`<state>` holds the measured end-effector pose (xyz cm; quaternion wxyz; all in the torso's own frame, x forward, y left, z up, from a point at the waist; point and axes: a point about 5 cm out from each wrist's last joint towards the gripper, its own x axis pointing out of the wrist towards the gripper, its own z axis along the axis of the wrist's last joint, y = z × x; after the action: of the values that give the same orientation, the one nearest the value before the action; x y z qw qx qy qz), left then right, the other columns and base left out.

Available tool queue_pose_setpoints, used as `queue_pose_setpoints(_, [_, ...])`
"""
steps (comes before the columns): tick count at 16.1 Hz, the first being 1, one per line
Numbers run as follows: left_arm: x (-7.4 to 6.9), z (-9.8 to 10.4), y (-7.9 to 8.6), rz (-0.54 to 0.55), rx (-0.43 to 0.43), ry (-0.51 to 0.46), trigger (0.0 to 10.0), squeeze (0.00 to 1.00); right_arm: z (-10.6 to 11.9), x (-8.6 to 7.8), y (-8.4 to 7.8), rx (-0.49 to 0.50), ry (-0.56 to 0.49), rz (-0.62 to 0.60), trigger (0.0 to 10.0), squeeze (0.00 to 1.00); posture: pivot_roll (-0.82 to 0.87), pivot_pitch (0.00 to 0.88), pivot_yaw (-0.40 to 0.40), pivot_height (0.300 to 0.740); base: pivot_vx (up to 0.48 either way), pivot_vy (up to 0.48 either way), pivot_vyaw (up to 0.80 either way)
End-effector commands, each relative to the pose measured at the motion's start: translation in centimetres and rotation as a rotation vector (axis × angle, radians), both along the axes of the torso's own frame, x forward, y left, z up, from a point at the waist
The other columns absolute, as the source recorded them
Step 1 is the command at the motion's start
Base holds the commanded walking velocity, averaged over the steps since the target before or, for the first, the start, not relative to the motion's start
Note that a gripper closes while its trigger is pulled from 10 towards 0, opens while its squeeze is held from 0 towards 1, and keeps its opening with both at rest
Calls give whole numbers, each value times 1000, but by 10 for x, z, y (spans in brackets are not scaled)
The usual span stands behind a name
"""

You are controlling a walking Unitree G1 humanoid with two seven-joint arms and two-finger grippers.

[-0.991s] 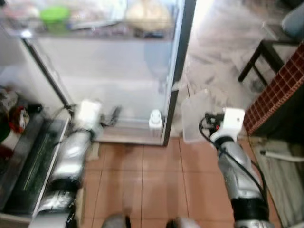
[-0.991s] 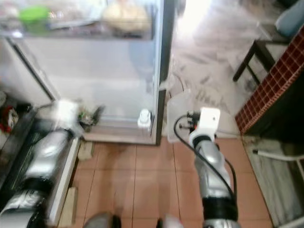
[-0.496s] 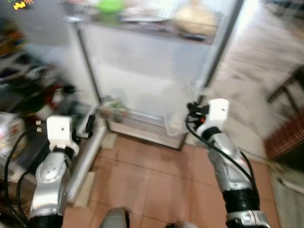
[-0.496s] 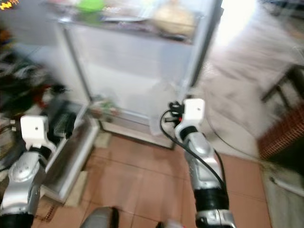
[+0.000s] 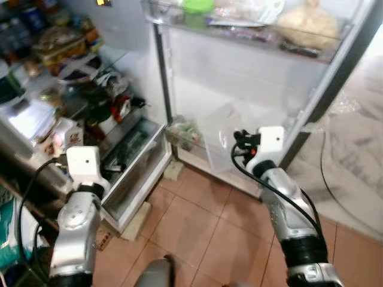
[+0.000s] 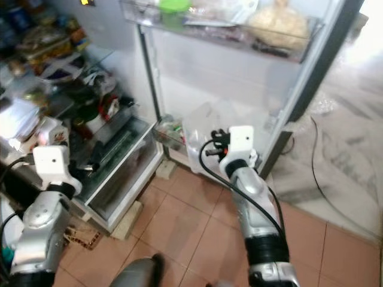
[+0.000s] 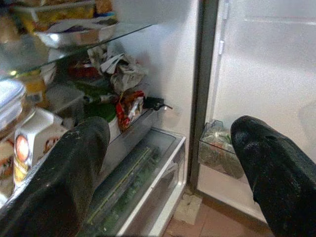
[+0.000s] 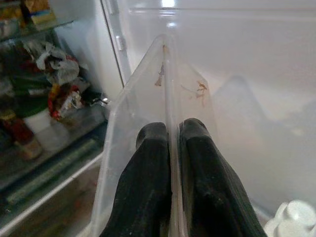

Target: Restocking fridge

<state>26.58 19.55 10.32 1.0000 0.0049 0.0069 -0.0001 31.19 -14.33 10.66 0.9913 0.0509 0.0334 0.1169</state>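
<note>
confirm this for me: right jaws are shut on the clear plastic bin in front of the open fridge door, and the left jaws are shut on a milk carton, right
Not quite. The right gripper is indeed shut on the clear plastic bin before the open fridge door, but the left wrist view shows the left gripper open and empty.

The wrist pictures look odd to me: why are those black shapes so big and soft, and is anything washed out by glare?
In the left wrist view the left claw's fingers sit close to the lens, so they loom large and soft-edged. In the right wrist view the right claw's fingers pinch a clear plastic bin, with a bright glare spot on the fridge door. In the right eye view the floor is overexposed.
</note>
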Motion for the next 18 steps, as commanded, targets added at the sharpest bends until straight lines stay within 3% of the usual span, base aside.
queue_pose_setpoints(1, [-1, 0, 3, 20, 15, 15, 10000, 0, 5, 4, 7, 8, -25, 20, 10000, 0, 54, 28, -6, 740, 0, 0, 800])
queue_pose_setpoints(12, [-1, 2, -7, 26, 22, 11, 10000, 0, 6, 7, 8, 4, -36, 35, 10000, 0, 51, 31, -6, 740, 0, 0, 800])
queue_pose_setpoints(18, [0, 3, -10, 26, 7, -3, 10000, 0, 7, 5, 14, 14, -46, 63, 10000, 0, 53, 30, -6, 740, 0, -291, 0])
